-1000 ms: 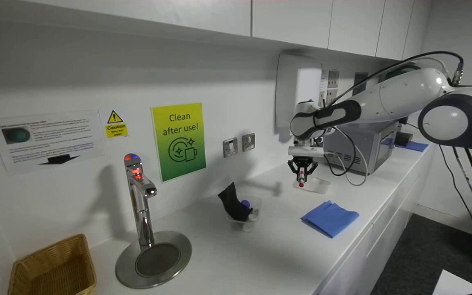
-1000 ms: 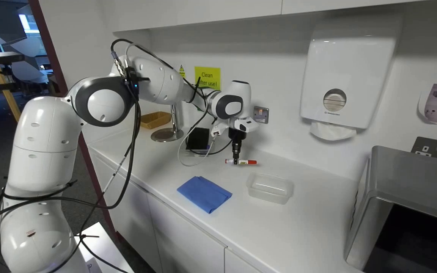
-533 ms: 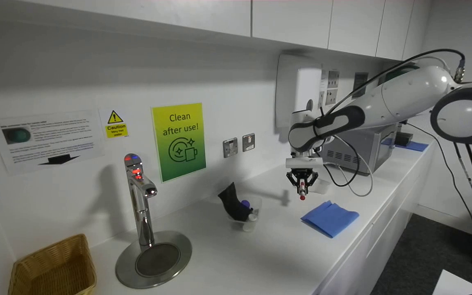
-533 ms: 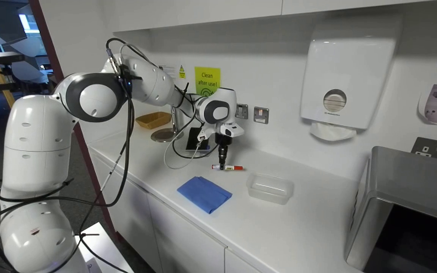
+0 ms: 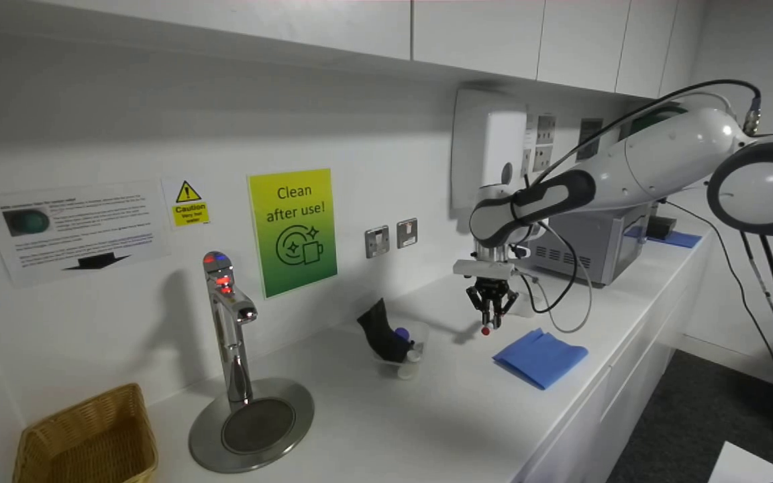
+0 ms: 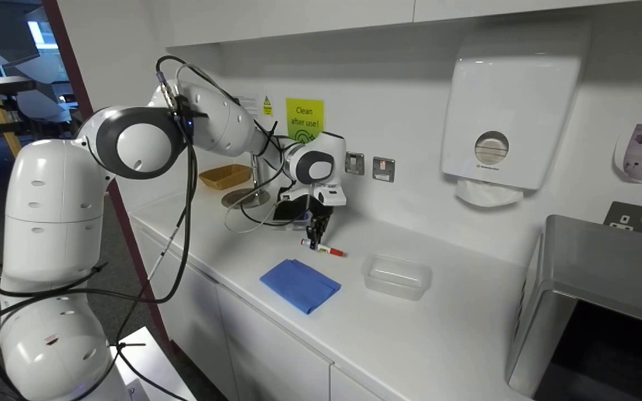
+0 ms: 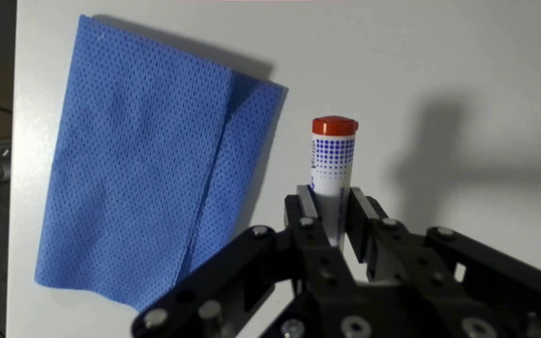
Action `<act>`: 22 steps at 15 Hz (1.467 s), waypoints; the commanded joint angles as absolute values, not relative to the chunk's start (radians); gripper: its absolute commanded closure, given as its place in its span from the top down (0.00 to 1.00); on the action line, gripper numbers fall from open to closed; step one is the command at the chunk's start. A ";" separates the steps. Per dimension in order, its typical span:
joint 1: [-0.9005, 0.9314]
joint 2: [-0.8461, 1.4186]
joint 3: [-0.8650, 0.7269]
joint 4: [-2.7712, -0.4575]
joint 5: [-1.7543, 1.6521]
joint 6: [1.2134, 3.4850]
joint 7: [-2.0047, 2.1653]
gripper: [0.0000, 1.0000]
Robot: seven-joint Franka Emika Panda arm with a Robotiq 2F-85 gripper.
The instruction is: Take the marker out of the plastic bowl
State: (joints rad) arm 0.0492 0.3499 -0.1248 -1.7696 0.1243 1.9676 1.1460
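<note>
The marker is a white pen with a red cap and a red end. It shows in the wrist view point(image 7: 333, 157) and in both exterior views point(image 6: 330, 250) point(image 5: 486, 331). My gripper point(image 7: 330, 204) is shut on the marker nearer the end away from the cap, with a finger on each side. I hold the marker roughly level above the white counter, tilted a little in an exterior view. The plastic bowl point(image 6: 393, 291) is a clear, rounded-rectangular tub with nothing seen in it. It stands apart from the marker, and in an exterior view point(image 5: 526, 306) my gripper's cables partly hide it.
A folded blue cloth point(image 6: 300, 285) lies beside the gripper near the counter's front edge. Another clear tub point(image 5: 420, 334) holds a dark angular object point(image 5: 385, 335). A tap point(image 5: 231, 335), a wicker basket point(image 5: 84, 436) and a microwave point(image 6: 599, 267) stand along the counter.
The gripper has carried the marker away from the bowl towards the tap side, and lower. In the last half second the wrist has turned, so the marker points at a different angle.
</note>
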 commanded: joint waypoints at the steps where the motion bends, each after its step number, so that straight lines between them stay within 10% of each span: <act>1: 0.038 0.325 -0.127 -1.783 0.158 1.970 1.318 0.05; 22: 0.055 0.401 -0.121 -1.767 -0.068 2.018 1.603 0.05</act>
